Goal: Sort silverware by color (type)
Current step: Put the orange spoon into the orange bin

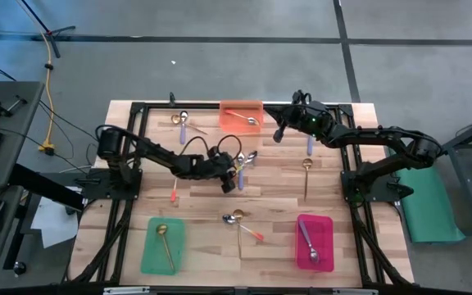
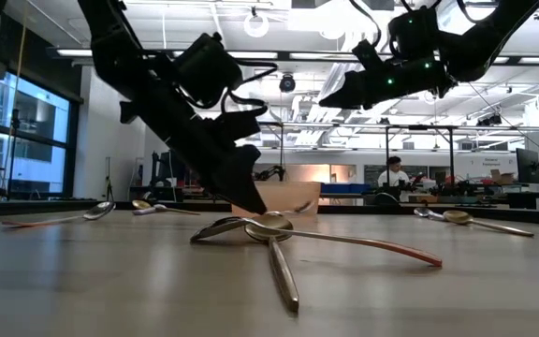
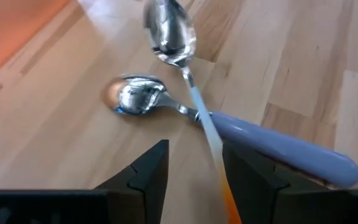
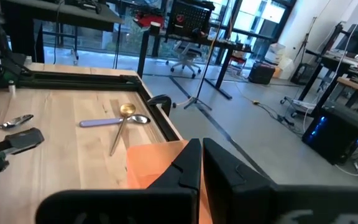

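Two spoons lie crossed just in front of the left claw: a purple-handled spoon and an orange-handled spoon, handle passing btw. the parted fingers, not gripped. Both rest on the desk. Right claw is closed, empty, above the orange tray.
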Controlling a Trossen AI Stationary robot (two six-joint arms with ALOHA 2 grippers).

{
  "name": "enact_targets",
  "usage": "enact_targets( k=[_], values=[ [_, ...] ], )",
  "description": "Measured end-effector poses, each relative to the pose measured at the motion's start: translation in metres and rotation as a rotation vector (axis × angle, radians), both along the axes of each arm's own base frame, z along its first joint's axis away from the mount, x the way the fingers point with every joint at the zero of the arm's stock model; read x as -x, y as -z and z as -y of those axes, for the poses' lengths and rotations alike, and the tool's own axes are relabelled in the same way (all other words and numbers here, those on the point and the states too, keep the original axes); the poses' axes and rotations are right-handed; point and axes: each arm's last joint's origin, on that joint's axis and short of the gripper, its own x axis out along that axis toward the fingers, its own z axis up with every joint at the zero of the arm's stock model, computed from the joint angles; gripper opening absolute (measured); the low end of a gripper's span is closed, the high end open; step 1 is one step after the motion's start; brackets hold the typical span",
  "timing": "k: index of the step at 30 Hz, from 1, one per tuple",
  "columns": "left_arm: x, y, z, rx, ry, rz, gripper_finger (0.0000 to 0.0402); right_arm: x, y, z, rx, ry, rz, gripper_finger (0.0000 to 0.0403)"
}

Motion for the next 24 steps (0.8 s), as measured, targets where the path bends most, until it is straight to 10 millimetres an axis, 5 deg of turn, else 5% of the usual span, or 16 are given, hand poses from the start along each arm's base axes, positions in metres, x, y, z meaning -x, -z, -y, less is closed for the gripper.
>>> enact_targets(
  k=[15,24],
  values=[
    [-0.0005,0.0004,-0.0017,0.052,0.010,0.005,0.0144,0.0000,-0.0001,0.0000,0.016,-0.002,-0.007,0.0000],
    [0.0055,0.0058,-0.0078,-0.004,0.064,-0.114,0.0089,0.0000,-0.0001,0.0000,0.016,-0.002,-0.007,0.0000]
  ],
)
